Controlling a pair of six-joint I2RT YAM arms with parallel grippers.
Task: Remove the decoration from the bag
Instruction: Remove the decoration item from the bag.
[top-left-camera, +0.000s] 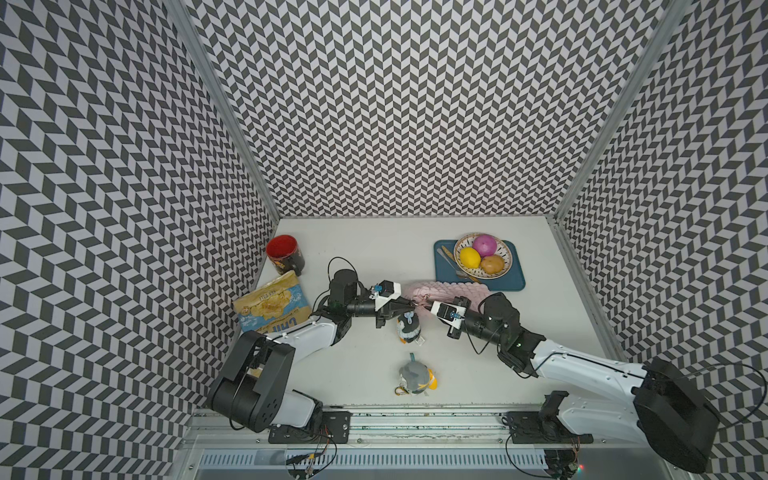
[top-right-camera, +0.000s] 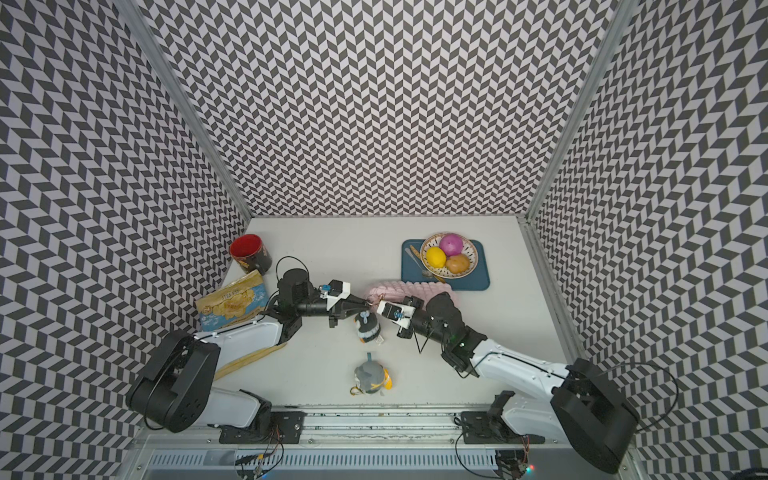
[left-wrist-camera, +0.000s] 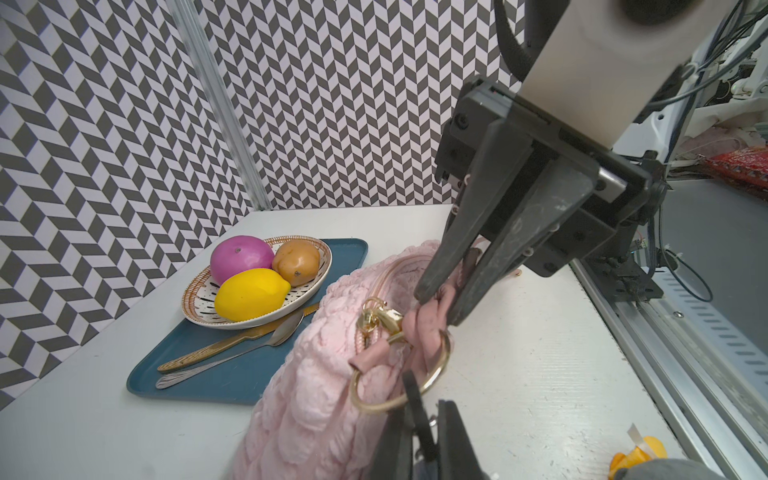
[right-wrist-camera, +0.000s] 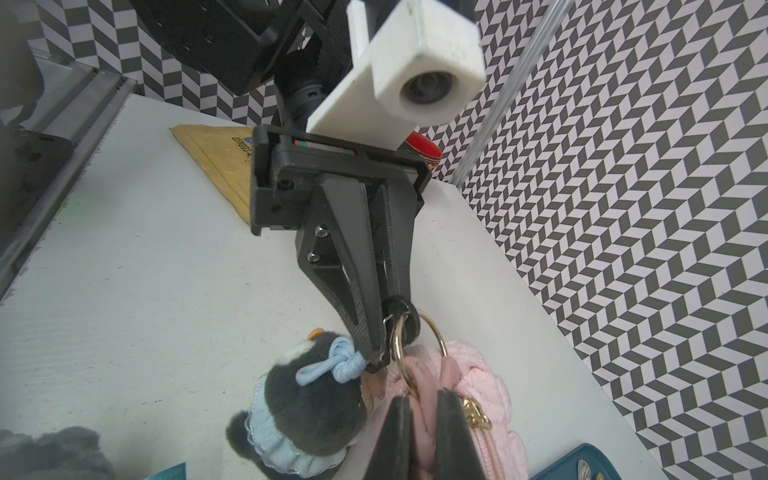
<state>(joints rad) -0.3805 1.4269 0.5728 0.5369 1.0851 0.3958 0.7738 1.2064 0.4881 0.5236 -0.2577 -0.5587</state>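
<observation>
The pale-pink quilted bag (top-left-camera: 444, 289) lies mid-table, seen in both top views (top-right-camera: 415, 289). A gold ring (left-wrist-camera: 374, 407) at its end carries the pink cord strap and a black loop. The decoration (top-left-camera: 409, 328), a grey plush penguin with a light-blue bow (right-wrist-camera: 307, 407), hangs from that loop beside the bag. My left gripper (left-wrist-camera: 419, 415) is shut on the black loop at the ring, as the right wrist view shows (right-wrist-camera: 380, 357). My right gripper (right-wrist-camera: 422, 399) faces it from the other side and is shut on the knotted pink cord (left-wrist-camera: 428, 328).
A second grey-and-orange plush (top-left-camera: 415, 376) lies near the front edge. A chips packet (top-left-camera: 274, 305) and a red mug (top-left-camera: 284, 253) sit at the left. Behind the bag is a blue tray (top-left-camera: 513, 282) with cutlery and a fruit bowl (top-left-camera: 506, 253).
</observation>
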